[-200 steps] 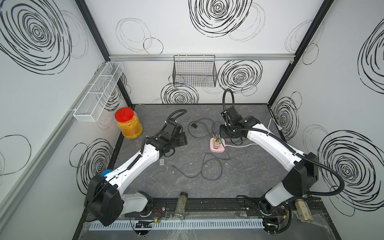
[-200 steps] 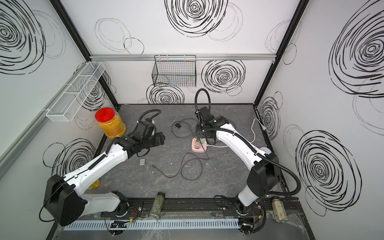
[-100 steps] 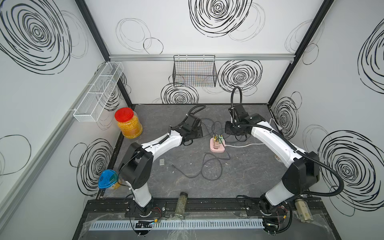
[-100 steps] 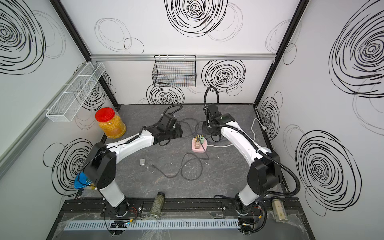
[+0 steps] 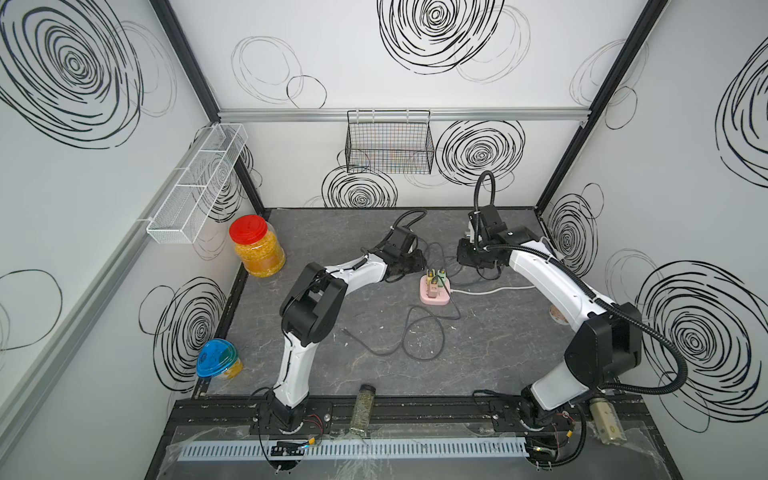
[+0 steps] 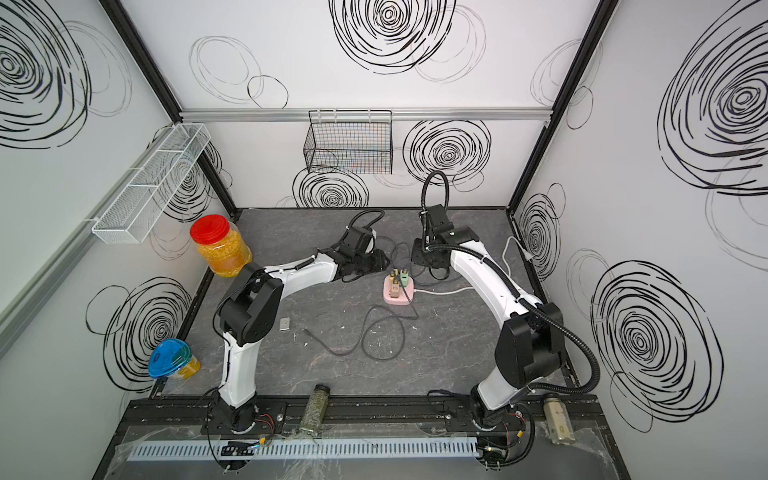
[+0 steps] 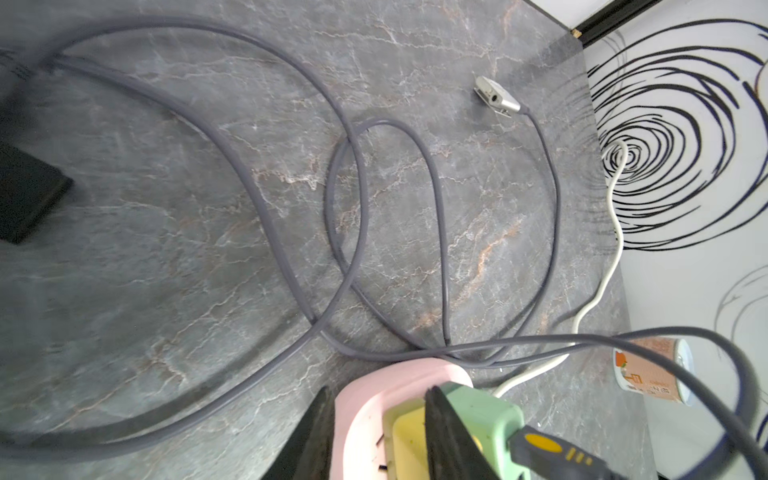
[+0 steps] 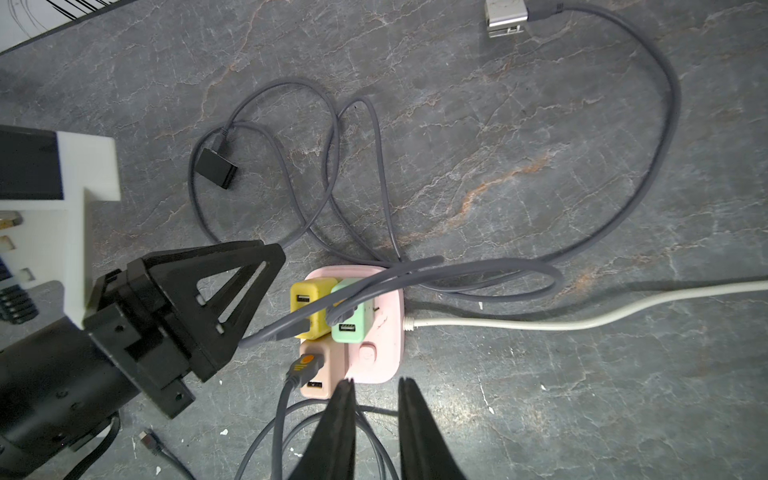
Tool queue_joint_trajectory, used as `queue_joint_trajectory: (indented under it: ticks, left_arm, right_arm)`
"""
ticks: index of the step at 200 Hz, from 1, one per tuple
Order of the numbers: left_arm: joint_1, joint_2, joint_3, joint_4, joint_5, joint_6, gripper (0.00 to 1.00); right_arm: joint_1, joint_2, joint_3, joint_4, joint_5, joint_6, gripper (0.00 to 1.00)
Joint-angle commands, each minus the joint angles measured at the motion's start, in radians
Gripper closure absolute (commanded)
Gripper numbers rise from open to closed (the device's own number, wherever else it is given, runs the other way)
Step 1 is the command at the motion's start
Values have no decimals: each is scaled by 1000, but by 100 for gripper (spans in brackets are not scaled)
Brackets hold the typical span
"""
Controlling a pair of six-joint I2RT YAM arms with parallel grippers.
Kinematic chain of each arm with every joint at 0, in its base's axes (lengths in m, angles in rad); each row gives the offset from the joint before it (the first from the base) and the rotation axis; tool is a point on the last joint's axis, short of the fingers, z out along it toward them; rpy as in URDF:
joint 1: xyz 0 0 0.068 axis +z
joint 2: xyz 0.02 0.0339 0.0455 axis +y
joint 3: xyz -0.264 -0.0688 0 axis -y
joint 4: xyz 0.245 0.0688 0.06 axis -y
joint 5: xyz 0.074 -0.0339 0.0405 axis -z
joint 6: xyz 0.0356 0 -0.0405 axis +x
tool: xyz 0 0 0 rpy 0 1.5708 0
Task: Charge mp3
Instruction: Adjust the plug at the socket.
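I can read no text anywhere; the small can (image 7: pixel 648 370) wears an orange-and-white label, but its print is too blurred for me.

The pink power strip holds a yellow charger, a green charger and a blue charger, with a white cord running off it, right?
Not blue: the right wrist view shows the pink power strip holding a yellow charger, a green charger and a peach charger, with a white cord running off it.
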Motion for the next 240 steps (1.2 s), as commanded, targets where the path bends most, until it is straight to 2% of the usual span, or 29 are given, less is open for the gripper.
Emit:
queue_joint_trajectory:
  ticks: [1,57,123,174,211,240]
  left_arm:
    - [-8,33,44,41,77,2,60]
    - [-22,36,30,19,118,28,63]
    - [-37,82,82,-150,52,61,70]
    - [-55,119,123,-262,14,120,70]
    - [-43,59,55,-191,-13,76,70]
    - [-1,-43,-36,-86,30,46,69]
  right_arm:
    - [-7,-18,-13,16,-13,-12,77]
    - [-13,-22,-29,17,-11,-10,76]
    - [-12,-30,-45,18,-11,-3,75]
    - [-12,-34,-62,30,-15,10,75]
    - [-13,-44,-79,43,-34,7,76]
    - [-5,-39,-119,47,-82,3,78]
